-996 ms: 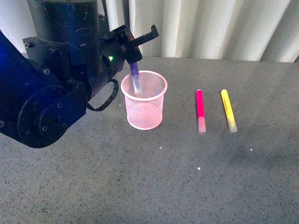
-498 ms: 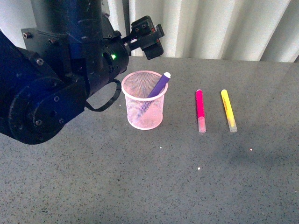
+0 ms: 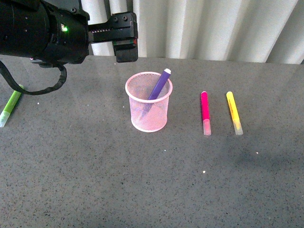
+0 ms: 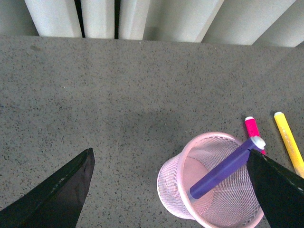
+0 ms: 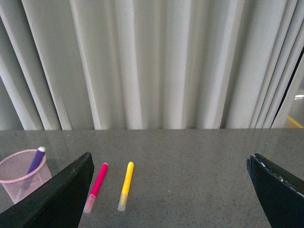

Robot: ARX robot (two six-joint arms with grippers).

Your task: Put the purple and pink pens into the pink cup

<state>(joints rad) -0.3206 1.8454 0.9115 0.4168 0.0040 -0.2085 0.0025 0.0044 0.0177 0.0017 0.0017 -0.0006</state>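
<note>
The pink cup (image 3: pixel 142 118) stands upright mid-table. The purple pen (image 3: pixel 159 85) leans inside it, its white end above the right side of the rim. The pink pen (image 3: pixel 205 111) lies flat to the cup's right. My left gripper (image 3: pixel 126 37) hangs open above and behind the cup, to its left, holding nothing. In the left wrist view the left gripper (image 4: pixel 169 153) is wide apart over the cup (image 4: pixel 173 190) and purple pen (image 4: pixel 223 173). My right gripper (image 5: pixel 169 156) is open and empty, with the pink pen (image 5: pixel 97 183) and cup (image 5: pixel 19 185) far off.
A yellow marker (image 3: pixel 233 111) lies parallel to the pink pen on its right. A lime-green marker (image 3: pixel 10 107) lies at the table's far left. A pleated curtain (image 3: pixel 213 28) closes off the back edge.
The left gripper let go of the purple pen, which now leans in the cup. The arm rose and drew back to the left, uncovering the green marker.
</note>
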